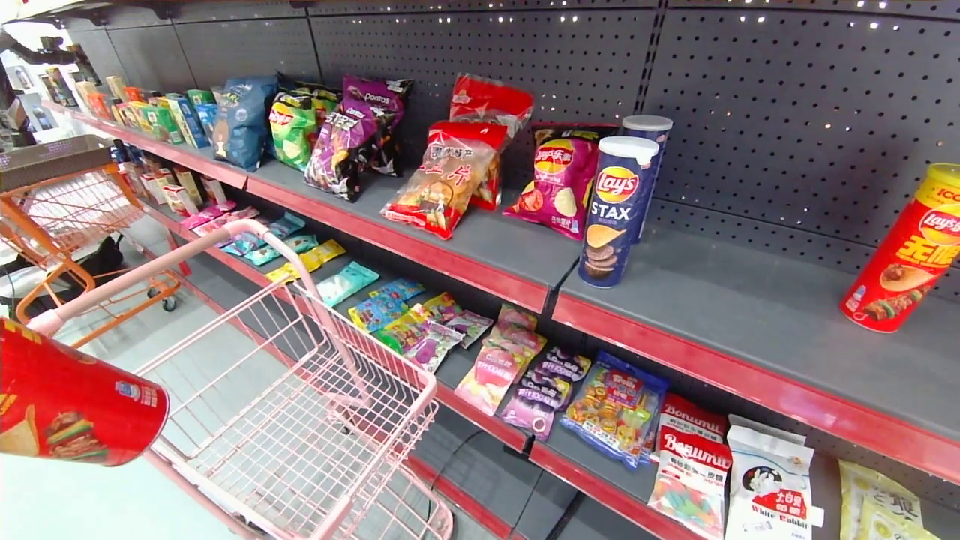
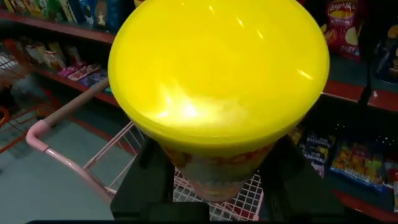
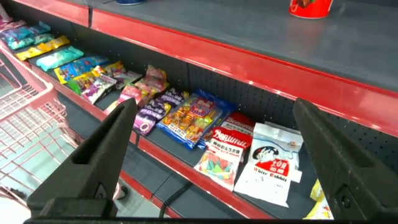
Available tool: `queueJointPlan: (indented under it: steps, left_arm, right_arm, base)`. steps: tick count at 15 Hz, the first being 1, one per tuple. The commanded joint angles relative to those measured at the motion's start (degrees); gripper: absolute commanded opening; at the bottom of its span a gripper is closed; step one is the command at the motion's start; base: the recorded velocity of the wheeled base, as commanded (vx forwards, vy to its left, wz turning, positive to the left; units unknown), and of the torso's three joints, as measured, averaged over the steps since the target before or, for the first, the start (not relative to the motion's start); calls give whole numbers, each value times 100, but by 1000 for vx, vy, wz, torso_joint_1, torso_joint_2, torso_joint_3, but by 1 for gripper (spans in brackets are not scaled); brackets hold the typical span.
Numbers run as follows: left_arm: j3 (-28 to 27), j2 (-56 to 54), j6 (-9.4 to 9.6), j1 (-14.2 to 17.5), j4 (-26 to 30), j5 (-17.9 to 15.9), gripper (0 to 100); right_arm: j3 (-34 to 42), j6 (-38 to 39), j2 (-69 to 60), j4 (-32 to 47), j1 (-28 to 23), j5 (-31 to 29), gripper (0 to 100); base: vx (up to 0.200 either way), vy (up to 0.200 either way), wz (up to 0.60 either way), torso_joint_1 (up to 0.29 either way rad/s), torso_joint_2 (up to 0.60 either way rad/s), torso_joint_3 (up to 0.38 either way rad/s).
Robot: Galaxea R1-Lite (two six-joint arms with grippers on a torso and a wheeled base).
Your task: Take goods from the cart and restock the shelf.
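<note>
One red can (image 1: 75, 401) in left gripper (image 2: 217, 183); two blue cans (image 1: 616, 214)

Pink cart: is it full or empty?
Empty, as far as it shows: the pink cart has only bare wire mesh inside. The red can is not in it; the left tool holds it.

A shop aisle: long grey shelves (image 1: 712, 300) with red edges and a pegboard back (image 1: 787, 112) carry chip bags (image 1: 442, 184), chip cans (image 1: 615, 210) and sweets packets (image 1: 615, 409) (all set in rows), with a pink shopping cart (image 1: 161, 264) and an orange cart (image 1: 71, 210) alongside.
</note>
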Motion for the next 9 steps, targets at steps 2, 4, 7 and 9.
queueJointPlan:
  steps: [2, 4, 7, 9]
  left_arm:
    - [77, -37, -2, 0, -2, 27, 0]
    - [51, -11, 6, 0, -19, 36, 0]
    - [95, -37, 200, 8, -11, 63, 0]
    - [95, -46, 209, 0, -11, 45, 0]
  right_arm:
    - [0, 2, -3, -4, 1, 4, 100]
    - [0, 11, -3, -4, 1, 4, 100]
    - [0, 2, -3, -4, 1, 4, 100]
    - [0, 2, -3, -4, 1, 4, 100]
  base:
    - [0, 0, -600, 7, -10, -2]
    - [0, 0, -600, 12, -2, -5]
    - [0, 0, -600, 9, -2, -1]
    - [0, 0, -600, 7, 2, -2]
